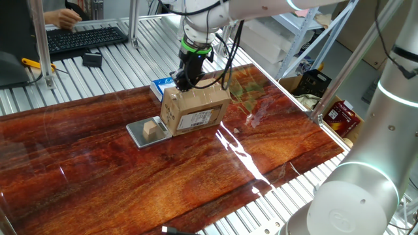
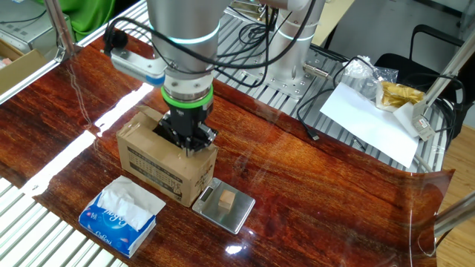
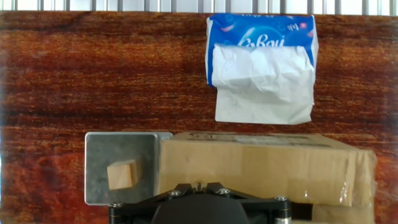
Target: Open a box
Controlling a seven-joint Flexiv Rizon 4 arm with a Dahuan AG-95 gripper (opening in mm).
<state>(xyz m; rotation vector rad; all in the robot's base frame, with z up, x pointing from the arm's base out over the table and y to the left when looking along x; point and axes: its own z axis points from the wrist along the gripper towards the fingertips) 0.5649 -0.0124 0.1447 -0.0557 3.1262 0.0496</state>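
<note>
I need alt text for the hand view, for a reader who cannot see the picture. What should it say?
Looking straight down past the black gripper at a brown cardboard box on a reddish wooden table. A metal plate bearing a small wooden cube lies left of the box. A blue tissue packet with white tissue pulled out lies beyond it.

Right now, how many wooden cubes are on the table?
1. The cube sits on the small metal plate right beside the box, at its short end, around the corner from the tissue packet. Any cube inside the box would be hidden.
</note>
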